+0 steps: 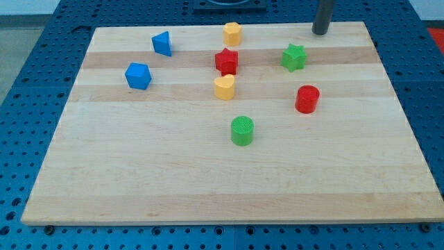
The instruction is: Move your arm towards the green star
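Note:
The green star (294, 57) lies on the wooden board (139, 180) at the view's upper right. My tip (320, 32) touches the board near its top edge, a short way above and to the right of the green star, apart from it. No block touches the tip.
A red star (226, 61) sits left of the green star. A yellow hexagon (232, 33) is near the top edge, a yellow heart (224, 87) near the middle. A red cylinder (306, 98), a green cylinder (242, 130), a blue triangle (161, 44) and a blue block (138, 76) also stand there.

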